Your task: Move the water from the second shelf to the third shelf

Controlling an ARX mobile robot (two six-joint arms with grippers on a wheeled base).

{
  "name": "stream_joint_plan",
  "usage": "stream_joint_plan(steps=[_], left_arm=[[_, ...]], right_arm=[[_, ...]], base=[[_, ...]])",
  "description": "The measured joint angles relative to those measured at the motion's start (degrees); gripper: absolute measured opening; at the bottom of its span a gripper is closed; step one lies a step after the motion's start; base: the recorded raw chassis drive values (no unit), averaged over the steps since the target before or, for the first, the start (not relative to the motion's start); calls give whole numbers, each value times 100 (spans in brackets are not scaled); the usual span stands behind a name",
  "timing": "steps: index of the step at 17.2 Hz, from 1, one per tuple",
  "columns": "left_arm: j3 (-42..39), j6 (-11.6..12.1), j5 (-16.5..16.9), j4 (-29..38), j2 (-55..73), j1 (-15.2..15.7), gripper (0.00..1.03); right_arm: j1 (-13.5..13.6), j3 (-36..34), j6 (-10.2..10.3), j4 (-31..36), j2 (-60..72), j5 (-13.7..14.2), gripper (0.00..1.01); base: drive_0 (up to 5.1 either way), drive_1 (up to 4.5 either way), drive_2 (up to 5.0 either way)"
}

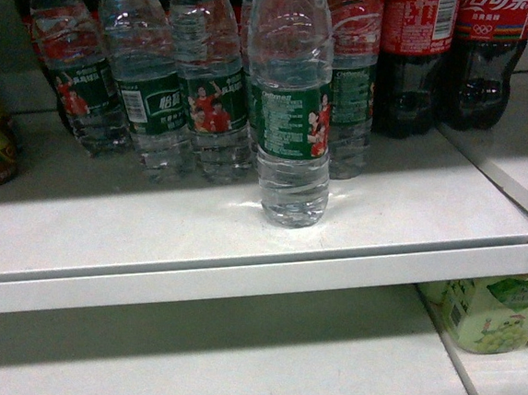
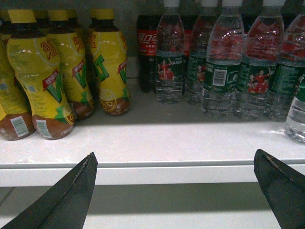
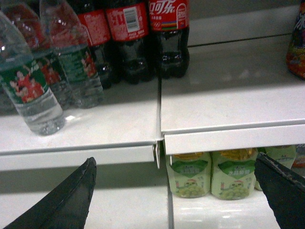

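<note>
One water bottle (image 1: pixel 289 112), clear and ribbed with a green label, stands alone near the front edge of the white shelf (image 1: pixel 156 235). A row of like bottles (image 1: pixel 148 87) stands behind it. The right wrist view shows this front bottle (image 3: pixel 31 95) at the far left, and the left wrist view shows it (image 2: pixel 298 114) at the right edge. A lower shelf (image 1: pixel 215 377) lies underneath. My left gripper (image 2: pixel 175 155) is open, level with the shelf's front lip, and holds nothing. My right gripper (image 3: pixel 175 158) is open too, below the shelf edge. Neither gripper shows in the head view.
Yellow drink bottles (image 2: pixel 38 81) crowd the shelf's left end. Dark cola bottles (image 1: pixel 426 45) stand right of the water. Pale green grape-drink bottles (image 3: pixel 190 179) sit on the lower shelf at the right. A bracket (image 3: pixel 158 152) marks the joint between two shelf sections.
</note>
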Motion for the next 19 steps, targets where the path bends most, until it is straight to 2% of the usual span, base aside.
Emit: stream_joint_plan(steps=[1, 3, 5, 6, 8, 13, 15, 17, 19], left_arm=[[0, 0, -7, -4, 0, 0, 98], [0, 0, -4, -4, 0, 0, 98], [0, 0, -7, -4, 0, 0, 98], [0, 0, -7, -4, 0, 0, 98], [0, 0, -7, -4, 0, 0, 98], [0, 0, -7, -4, 0, 0, 98], [0, 0, -7, -4, 0, 0, 98], [0, 0, -7, -4, 0, 0, 98], [0, 0, -7, -7, 0, 0, 98]], right_arm=[[-323, 179, 214, 304, 461, -317, 98], [-560, 686, 289, 962, 1064, -678, 98], [-566, 1084, 284, 1410, 1718, -723, 98], [-444, 1137, 280, 1576, 1958, -664, 98], [35, 1141, 243, 1882, 2354, -369, 98], [2184, 1285, 131, 3547, 4509, 824, 98], [2761, 1580, 133, 4022, 5368, 1021, 98], [3198, 1915, 162, 4280, 6201, 1156, 98], [3423, 2096, 264, 4350, 6570, 1204, 98]], base=[[0, 0, 0], [0, 0, 0], [0, 0, 0], [0, 0, 0], [0, 0, 0], [0, 0, 0], [0, 0, 0], [0, 0, 0], [0, 0, 0]])
